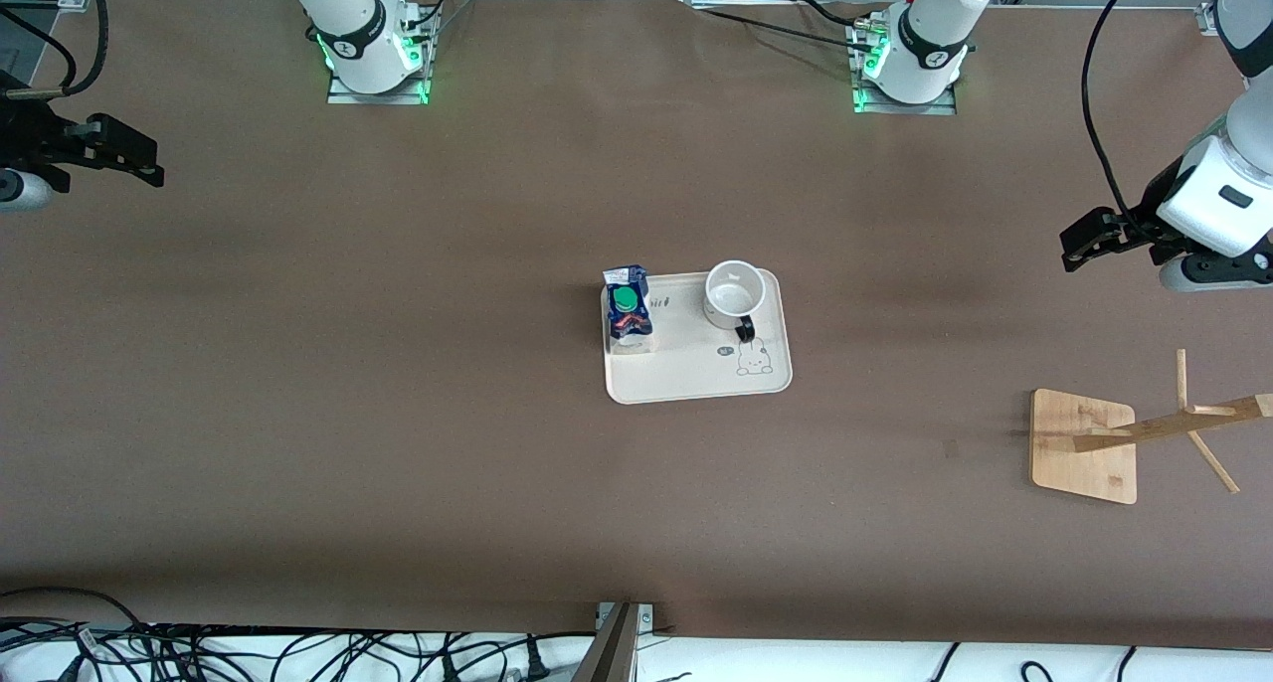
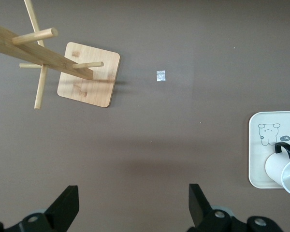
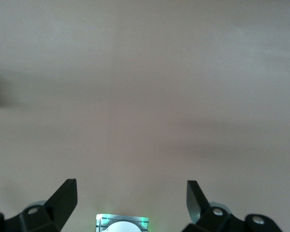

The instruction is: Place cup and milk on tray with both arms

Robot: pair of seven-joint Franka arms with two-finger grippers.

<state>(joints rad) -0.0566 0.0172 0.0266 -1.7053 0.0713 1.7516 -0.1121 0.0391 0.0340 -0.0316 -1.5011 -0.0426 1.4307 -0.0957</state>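
The cream tray (image 1: 696, 374) lies in the middle of the table. The white cup (image 1: 734, 292) stands upright on it, black handle pointing toward the front camera. The blue and white milk (image 1: 628, 309) with its green cap stands on the tray's end toward the right arm. My left gripper (image 1: 1082, 243) hangs open and empty over the left arm's end of the table. My right gripper (image 1: 134, 157) hangs open and empty over the right arm's end. The left wrist view shows the left gripper (image 2: 133, 205) over bare table, with the tray (image 2: 258, 159) and cup (image 2: 280, 169) at its edge. In the right wrist view the right gripper (image 3: 130, 198) holds nothing.
A wooden rack (image 1: 1079, 443) with a square base and pegged post (image 1: 1174, 426) stands toward the left arm's end, nearer the front camera than the left gripper; the rack (image 2: 89, 75) also appears in the left wrist view. A small scrap (image 2: 160, 76) lies beside it. Cables run along the table's front edge.
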